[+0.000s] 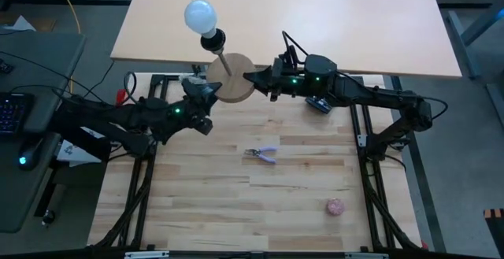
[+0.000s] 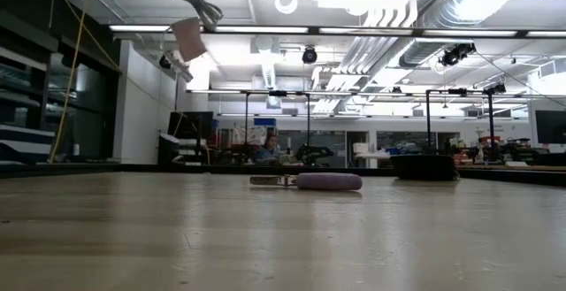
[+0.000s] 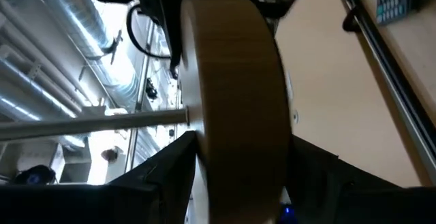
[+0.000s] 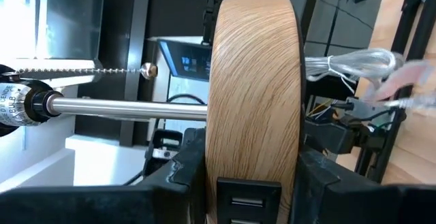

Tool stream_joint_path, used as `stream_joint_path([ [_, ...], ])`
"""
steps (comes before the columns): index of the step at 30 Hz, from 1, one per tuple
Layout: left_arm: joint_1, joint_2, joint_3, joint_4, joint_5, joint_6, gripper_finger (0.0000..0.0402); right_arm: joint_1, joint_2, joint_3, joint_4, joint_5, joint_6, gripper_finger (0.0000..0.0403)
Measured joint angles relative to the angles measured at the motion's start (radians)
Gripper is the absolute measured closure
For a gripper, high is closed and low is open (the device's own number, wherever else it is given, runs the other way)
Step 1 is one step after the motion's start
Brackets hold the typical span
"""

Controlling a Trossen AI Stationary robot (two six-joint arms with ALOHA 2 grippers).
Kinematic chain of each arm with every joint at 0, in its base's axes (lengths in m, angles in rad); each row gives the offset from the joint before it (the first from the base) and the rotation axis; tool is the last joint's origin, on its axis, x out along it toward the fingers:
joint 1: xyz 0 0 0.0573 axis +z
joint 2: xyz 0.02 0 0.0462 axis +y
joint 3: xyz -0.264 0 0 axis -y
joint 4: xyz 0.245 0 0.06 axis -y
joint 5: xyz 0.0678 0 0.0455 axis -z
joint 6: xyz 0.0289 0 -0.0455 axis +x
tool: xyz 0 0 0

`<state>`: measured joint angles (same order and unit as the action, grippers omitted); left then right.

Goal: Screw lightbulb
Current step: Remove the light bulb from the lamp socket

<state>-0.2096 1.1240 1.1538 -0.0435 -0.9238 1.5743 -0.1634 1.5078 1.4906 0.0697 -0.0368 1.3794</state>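
The white lightbulb (image 1: 199,15) sits in the black socket (image 1: 213,40) of a small lamp, at the end of a thin metal stem (image 1: 224,58) that rises from a round wooden disc (image 1: 235,79). The lamp is held in the air over the table's far edge. My left gripper (image 1: 211,87) is part open around the disc from the left. My right gripper (image 1: 253,78) is shut on it from the right. The right wrist view shows the stem (image 4: 129,108), the socket (image 4: 20,105) and a pull chain (image 4: 82,69). My left gripper is around the wooden disc at its left rim (image 3: 235,176), one finger (image 3: 163,180) at the stem face and the other (image 3: 327,180) at the underside. The fingers come in level from the table's left. The disc is clear of the table. My right gripper pinches the disc at its right rim (image 4: 252,169), one finger (image 4: 174,180) on the stem face, the other (image 4: 334,180) on the underside. The fingers reach in level from the table's right. The lamp hangs between both grippers, clear of the table.
Pliers with purple handles (image 1: 261,154) lie mid-table, also in the low view (image 2: 309,181). A pinkish ball (image 1: 336,207) lies near the front right. A second, lighter tabletop (image 1: 315,23) adjoins at the far side. A clear cord (image 4: 354,64) trails from the disc.
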Motion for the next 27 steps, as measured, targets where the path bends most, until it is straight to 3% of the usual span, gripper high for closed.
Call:
stream_joint_path([
  [5, 0.005, 0.022, 0.0, 0.041, 0.02, 0.006, 0.0217, 0.001, 0.0, 0.0, 0.001, -0.019, -0.003, 0.0275],
  [9, 0.016, 0.032, 0.0, 0.05, 0.013, 0.01, 0.0265, 0.0, 0.0, 0.0, 0.002, -0.012, 0.008, 0.0275],
  [12, 0.017, 0.035, 0.001, 0.058, 0.006, -0.003, 0.0273, 0.0, 0.0, 0.0, 0.011, -0.009, 0.023, 0.0274],
  [20, 0.008, 0.017, -0.001, 0.045, -0.095, -0.182, 0.0281, -0.006, 0.002, 0.0, 0.015, -0.03, -0.062, 0.0113],
  [23, 0.001, 0.0, -0.001, 0.01, -0.116, -0.285, 0.0282, -0.021, -0.002, 0.0, 0.025, -0.069, -0.116, 0.0094],
  [27, -0.013, -0.042, -0.001, -0.117, -0.123, -0.532, 0.0282, -0.051, -0.027, 0.0, 0.015, -0.129, -0.24, 0.0089],
])
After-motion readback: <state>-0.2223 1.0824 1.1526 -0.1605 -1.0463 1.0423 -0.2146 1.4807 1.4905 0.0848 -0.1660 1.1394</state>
